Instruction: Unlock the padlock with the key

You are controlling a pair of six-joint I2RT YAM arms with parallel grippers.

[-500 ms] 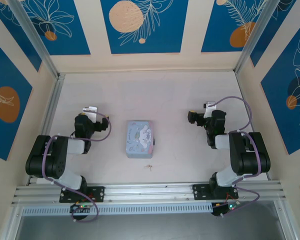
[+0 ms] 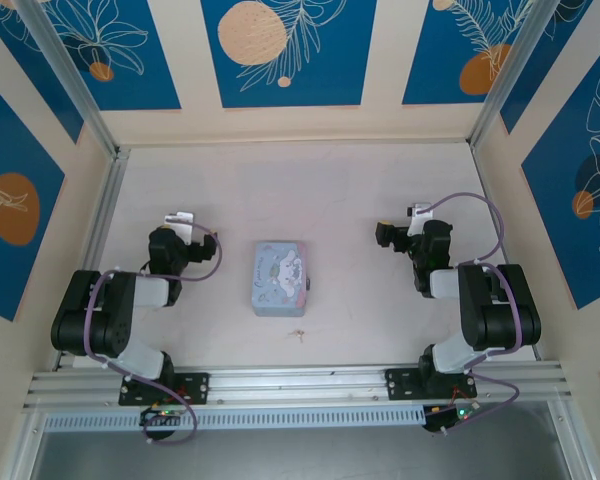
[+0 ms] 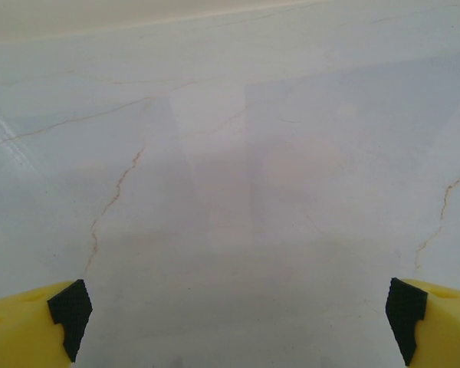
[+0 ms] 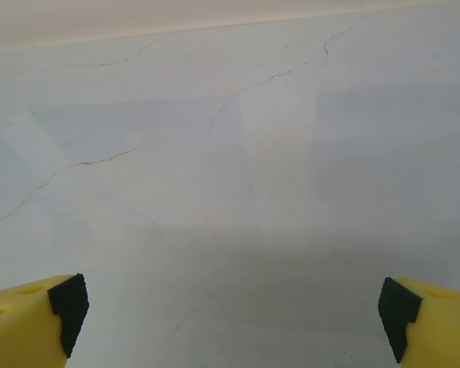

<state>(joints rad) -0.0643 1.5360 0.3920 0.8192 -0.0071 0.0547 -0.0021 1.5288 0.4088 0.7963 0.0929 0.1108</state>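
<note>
Step in hand: opening stage, by my reading; neither the key nor the padlock was held, so the pick-up of the key had not begun.
Key [image 2: 298, 333]: lay flat on the desk [image 2: 380, 180], near the tin's front edge but apart from it, roughly midway between the 2 arms.
Padlock [image 2: 307, 285]: a small dark shape touching the right side of the tin; too small to tell whether its shackle was closed.
Tin [image 2: 278, 277]: pastel-blue box at the desk's centre, lid down; its contents could not be seen.
Left jaws: wide apart and holding nothing, with bare desk between the yellow fingertips [image 3: 31, 330] in the left wrist view.
Right jaws: also wide apart and holding nothing, with bare desk between their fingertips [image 4: 429, 326].
Arms: both were folded back either side of the tin, well apart from the key and the padlock.
Next move, as a judgement: 1 arm would need to reach down to the thin, flat key, which calls for a precise pinch against the desk, while the other steadied the padlock.
</note>
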